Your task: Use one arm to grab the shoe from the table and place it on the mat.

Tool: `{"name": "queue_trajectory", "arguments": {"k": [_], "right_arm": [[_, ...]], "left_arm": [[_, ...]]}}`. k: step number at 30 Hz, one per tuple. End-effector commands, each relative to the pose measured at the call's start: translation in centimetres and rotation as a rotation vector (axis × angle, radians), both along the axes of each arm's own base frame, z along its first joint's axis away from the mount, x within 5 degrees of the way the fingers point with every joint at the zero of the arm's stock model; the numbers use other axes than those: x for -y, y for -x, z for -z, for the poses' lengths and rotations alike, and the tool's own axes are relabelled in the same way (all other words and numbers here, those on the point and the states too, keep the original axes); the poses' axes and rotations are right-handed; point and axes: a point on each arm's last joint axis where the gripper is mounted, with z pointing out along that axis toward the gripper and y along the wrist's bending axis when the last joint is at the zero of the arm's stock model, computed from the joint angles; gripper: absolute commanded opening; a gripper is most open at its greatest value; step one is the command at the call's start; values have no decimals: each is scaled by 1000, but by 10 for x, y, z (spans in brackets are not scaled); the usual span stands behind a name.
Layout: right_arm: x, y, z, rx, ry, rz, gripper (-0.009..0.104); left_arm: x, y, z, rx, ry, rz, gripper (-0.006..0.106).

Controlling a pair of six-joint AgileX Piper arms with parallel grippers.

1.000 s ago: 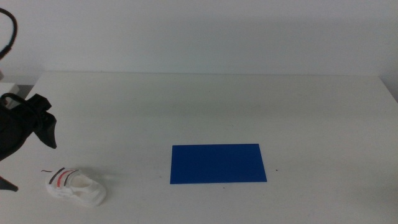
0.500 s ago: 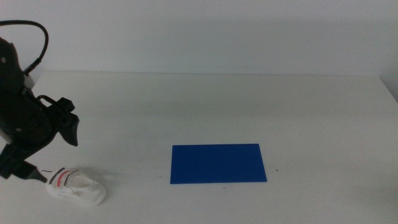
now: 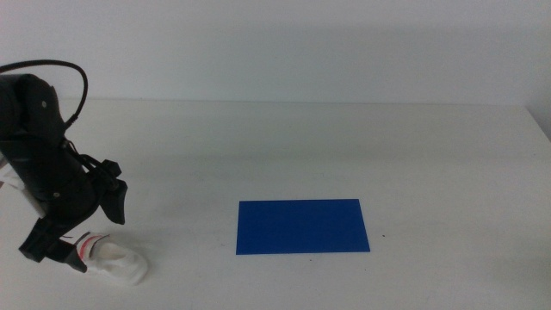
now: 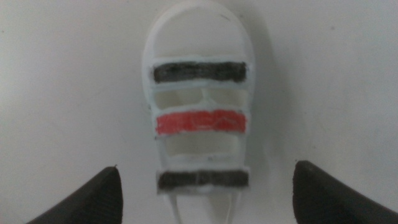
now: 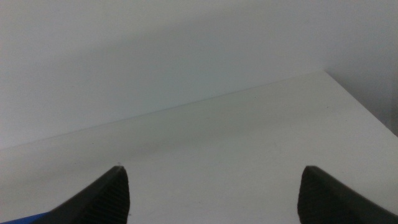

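The shoe (image 3: 119, 262), white with black, red and black straps, lies on the table (image 3: 344, 146) at the front left. In the left wrist view the shoe (image 4: 200, 121) sits centred between the two wide-apart jaws. The left arm (image 3: 47, 164) reaches down over the shoe's left end. My left gripper (image 3: 62, 251) is open and holds nothing; it also shows in its wrist view (image 4: 206, 167). The blue mat (image 3: 301, 226) lies flat at the table's middle, well to the right of the shoe. My right gripper (image 5: 212, 168) is open and empty, out of the middle view.
The table's far edge meets a plain pale wall (image 3: 284, 52). A sliver of the blue mat (image 5: 25, 219) shows in the right wrist view. Bare white tabletop lies between the shoe and the mat.
The left arm has come in further from the left and lowered, bringing its gripper down over the shoe's left end. The shoe and mat have not moved.
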Motion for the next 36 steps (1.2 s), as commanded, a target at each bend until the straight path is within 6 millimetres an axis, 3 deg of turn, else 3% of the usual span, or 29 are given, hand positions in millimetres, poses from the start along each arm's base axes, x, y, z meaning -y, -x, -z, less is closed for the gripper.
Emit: {"name": "queue_trajectory", "arguments": {"k": [1,8,12,16,20,21,24,28,33,36], "right_arm": [[0,0,0,12,10,-2,79],[0,0,0,12,10,-2,79],[0,0,0,12,10,-2,79],[0,0,0,12,10,-2,79],[0,0,0,12,10,-2,79],[0,0,0,12,10,-2,79],[0,0,0,12,10,-2,79],[0,0,0,12,10,-2,79],[0,0,0,12,10,-2,79],[0,0,0,12,10,-2,79]], "left_arm": [[1,-1,6,5,4,-16,94],[1,-2,32,-9,9,-34,92],[2,-3,38,-23,9,-36,80],[3,-3,37,-32,19,-42,48],[18,-5,12,-64,-34,-35,7],[27,-8,3,-64,-49,-42,-2],[63,-19,-20,13,-43,-22,-2],[127,-28,-37,79,8,60,-2],[210,-36,-37,96,33,233,-2],[245,-38,-31,85,30,302,-2]]}}
